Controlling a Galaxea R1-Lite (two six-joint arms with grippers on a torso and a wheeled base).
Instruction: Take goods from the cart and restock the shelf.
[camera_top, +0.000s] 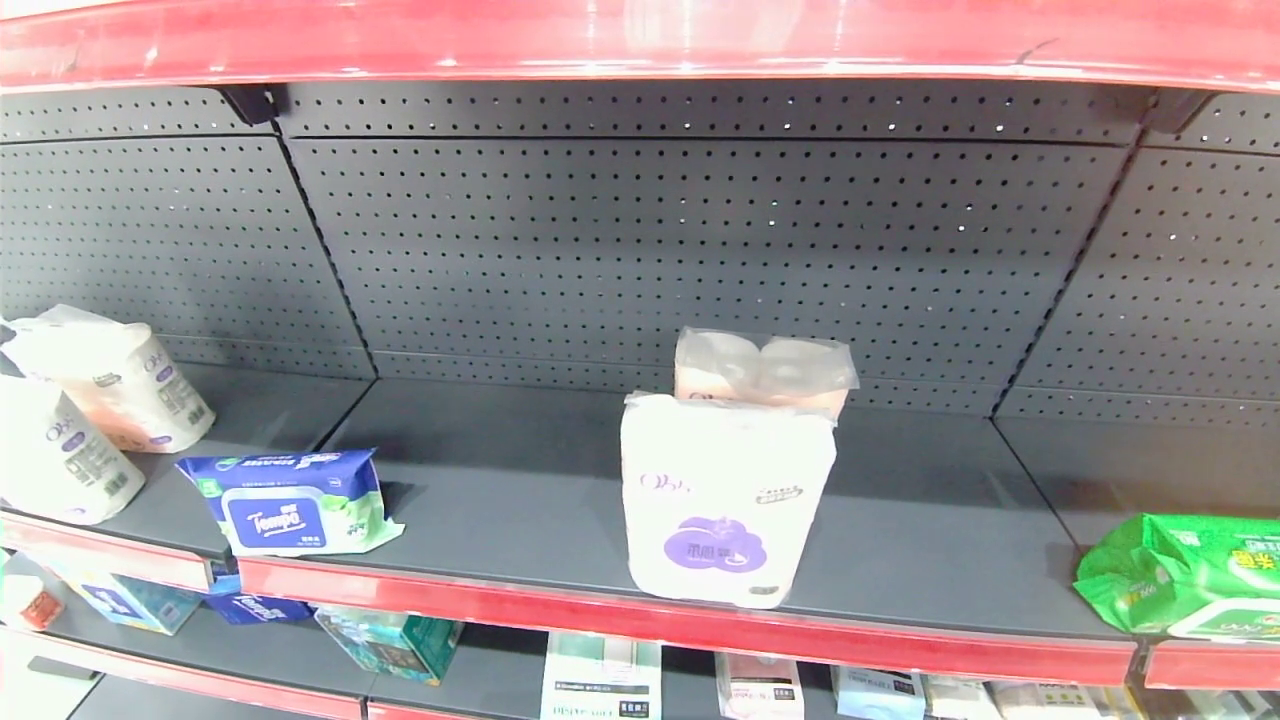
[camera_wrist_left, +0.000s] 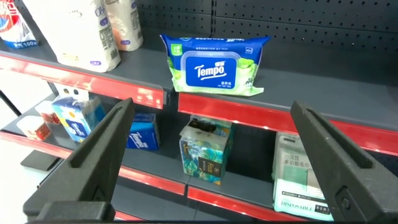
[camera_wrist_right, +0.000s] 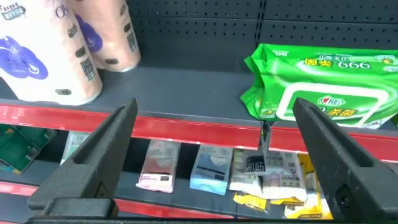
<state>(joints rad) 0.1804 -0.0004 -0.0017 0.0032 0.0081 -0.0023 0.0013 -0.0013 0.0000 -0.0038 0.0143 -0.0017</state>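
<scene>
Head view: shelf (camera_top: 500, 480) w/ white tissue pack (camera_top: 725, 500) upright at the red front edge and pink pack (camera_top: 765, 370) touching behind it. Blue wipes pack (camera_top: 290, 502) lies left and green wipes pack (camera_top: 1190, 575) far right, both at the lip. We see bare deck btwn the packs and back to the pegboard (camera_top: 700, 230). Wrist views give us the tools. Left tool (camera_wrist_left: 211, 106) is spread, holding nothing, facing the blue wipes pack. Right tool (camera_wrist_right: 214, 102) is likewise spread and empty, btwn white tissue pack and green wipes pack. They also show the lower shelf (camera_wrist_left: 155, 179) w/ teal box (camera_wrist_left: 206, 151) and small packets (camera_wrist_right: 158, 165).
</scene>
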